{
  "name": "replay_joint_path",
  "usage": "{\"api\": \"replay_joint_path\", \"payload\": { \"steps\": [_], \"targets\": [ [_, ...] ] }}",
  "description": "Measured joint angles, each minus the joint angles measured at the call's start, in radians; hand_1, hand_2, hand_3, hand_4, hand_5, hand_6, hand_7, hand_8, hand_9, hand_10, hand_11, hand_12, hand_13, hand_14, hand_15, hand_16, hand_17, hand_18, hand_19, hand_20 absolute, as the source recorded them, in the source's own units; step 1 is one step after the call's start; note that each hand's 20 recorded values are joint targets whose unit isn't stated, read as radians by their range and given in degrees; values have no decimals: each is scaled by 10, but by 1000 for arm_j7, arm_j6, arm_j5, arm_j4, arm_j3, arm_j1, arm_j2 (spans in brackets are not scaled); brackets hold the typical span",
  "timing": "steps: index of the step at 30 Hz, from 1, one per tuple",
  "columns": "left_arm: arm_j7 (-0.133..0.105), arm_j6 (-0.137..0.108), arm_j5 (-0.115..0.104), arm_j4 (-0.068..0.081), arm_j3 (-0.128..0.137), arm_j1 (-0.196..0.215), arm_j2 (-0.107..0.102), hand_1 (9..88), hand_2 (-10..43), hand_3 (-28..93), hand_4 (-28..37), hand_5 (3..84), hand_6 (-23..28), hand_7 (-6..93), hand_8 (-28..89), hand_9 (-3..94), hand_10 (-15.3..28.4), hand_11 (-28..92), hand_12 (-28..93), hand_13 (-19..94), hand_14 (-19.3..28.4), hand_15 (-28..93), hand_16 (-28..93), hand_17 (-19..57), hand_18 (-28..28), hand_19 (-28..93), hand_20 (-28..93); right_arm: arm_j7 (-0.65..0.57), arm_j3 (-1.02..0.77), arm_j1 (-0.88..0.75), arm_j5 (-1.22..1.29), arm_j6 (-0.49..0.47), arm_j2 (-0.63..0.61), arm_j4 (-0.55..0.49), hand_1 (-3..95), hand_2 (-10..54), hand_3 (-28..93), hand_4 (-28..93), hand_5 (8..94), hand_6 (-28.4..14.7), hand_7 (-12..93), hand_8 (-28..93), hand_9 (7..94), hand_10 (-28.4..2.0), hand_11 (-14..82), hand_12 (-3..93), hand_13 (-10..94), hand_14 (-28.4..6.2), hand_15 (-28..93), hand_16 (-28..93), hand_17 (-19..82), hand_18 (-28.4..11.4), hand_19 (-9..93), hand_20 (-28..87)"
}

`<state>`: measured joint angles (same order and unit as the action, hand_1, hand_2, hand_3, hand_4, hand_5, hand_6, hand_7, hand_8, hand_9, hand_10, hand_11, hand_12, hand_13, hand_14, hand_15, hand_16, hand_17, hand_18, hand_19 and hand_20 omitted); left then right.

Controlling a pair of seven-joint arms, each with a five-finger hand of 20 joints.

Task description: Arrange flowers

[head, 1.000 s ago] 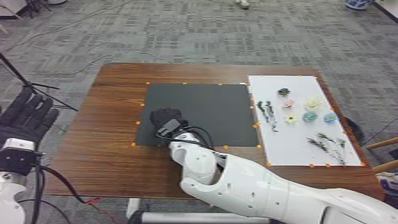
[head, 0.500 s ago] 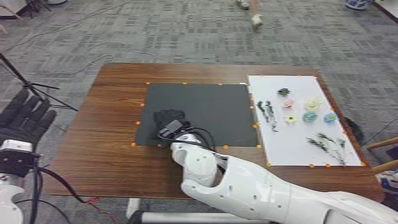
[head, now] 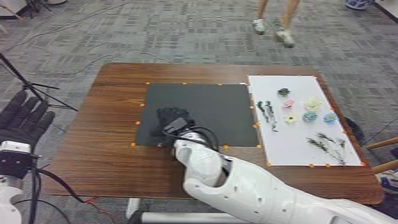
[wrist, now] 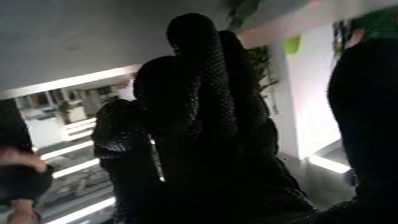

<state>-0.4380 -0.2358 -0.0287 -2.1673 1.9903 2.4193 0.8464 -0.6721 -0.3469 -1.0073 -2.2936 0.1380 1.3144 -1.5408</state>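
My right hand (head: 172,116) is over the lower left part of the black mat (head: 204,97), with relaxed fingers. In the right wrist view the right hand (wrist: 209,115) has its fingers mostly curled, and its thumb apart from them. My left hand (head: 27,117) is open beside the table's left edge. On the white sheet (head: 280,145) lie a dark green piece (head: 283,92), a pink flower (head: 288,103), a cream flower (head: 313,103), a yellow flower (head: 290,119) and two blue flowers (head: 310,117). Thin dark stems (head: 266,115) and leafy sprigs (head: 329,146) lie there too.
The brown table (head: 107,125) shows around the mat and sheet, whose edges carry small orange markers. A black stand (head: 31,84) is off the table's left side. A wooden chair (head: 384,144) stands at the right.
My right hand has shifted slightly to the right over the mat, and its forearm has swung a little to the right. The left hand has barely moved.
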Motion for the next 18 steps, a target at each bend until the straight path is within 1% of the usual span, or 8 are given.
{"api": "replay_joint_path", "payload": {
  "steps": [2, 5, 9, 12, 15, 18],
  "targets": [
    [0, -1, 0, 0, 5, 1, 2, 213, 184, 657, -283, 354, 78, 82, -65, 308, 134, 123, 126, 214, 133, 236, -32, -30, 94, 203, 108, 9, -64, -40, 5, -4, -6, -38, 261, -95, 706, -217, 628, -84, 338, -101, 758, -184, 244, 208, 720, -130, 600, 335, 423, -278, 932, 352],
    [0, -1, -1, 0, 14, 5, 4, 211, 186, 656, -283, 354, 78, 81, -65, 308, 134, 122, 125, 214, 133, 235, -32, -29, 94, 202, 108, 18, -140, -89, 13, -19, -16, -95, 254, -95, 698, -216, 621, -93, 271, -79, 742, -190, 232, 202, 715, -133, 597, 324, 419, -280, 932, 350],
    [2, -1, 0, 0, 18, 4, 8, 213, 188, 648, -283, 356, 77, 78, -66, 311, 134, 117, 121, 218, 128, 219, -38, -28, 94, 198, 106, 18, -223, -141, 25, -26, -32, -158, 259, -95, 702, -214, 619, -96, 244, -72, 728, -197, 220, 196, 702, -140, 596, 318, 413, -282, 932, 349],
    [1, 0, 2, 1, 23, 3, 8, 214, 192, 641, -283, 357, 72, 77, -67, 318, 126, 109, 114, 223, 118, 203, -41, -25, 90, 192, 104, 12, -313, -197, 26, -21, -45, -217, 263, -95, 702, -211, 622, -98, 231, -68, 722, -200, 213, 193, 700, -141, 596, 314, 409, -283, 932, 349],
    [1, 0, 12, 1, 33, 3, 7, 212, 194, 640, -283, 358, 72, 75, -67, 317, 125, 108, 112, 221, 115, 200, -40, -24, 89, 190, 104, 0, -400, -254, 26, -1, -77, -291, 269, -95, 702, -209, 624, -100, 221, -66, 719, -202, 209, 192, 694, -143, 597, 312, 403, -283, 932, 348],
    [0, 3, 23, 1, 45, 3, 3, 209, 194, 640, -283, 358, 72, 74, -67, 316, 126, 106, 111, 221, 115, 197, -39, -23, 87, 188, 103, -11, -474, -303, 26, 49, -128, -365, 280, -95, 707, -207, 622, -104, 204, -65, 709, -204, 203, 190, 682, -149, 589, 305, 390, -283, 920, 336]
  ]
}}
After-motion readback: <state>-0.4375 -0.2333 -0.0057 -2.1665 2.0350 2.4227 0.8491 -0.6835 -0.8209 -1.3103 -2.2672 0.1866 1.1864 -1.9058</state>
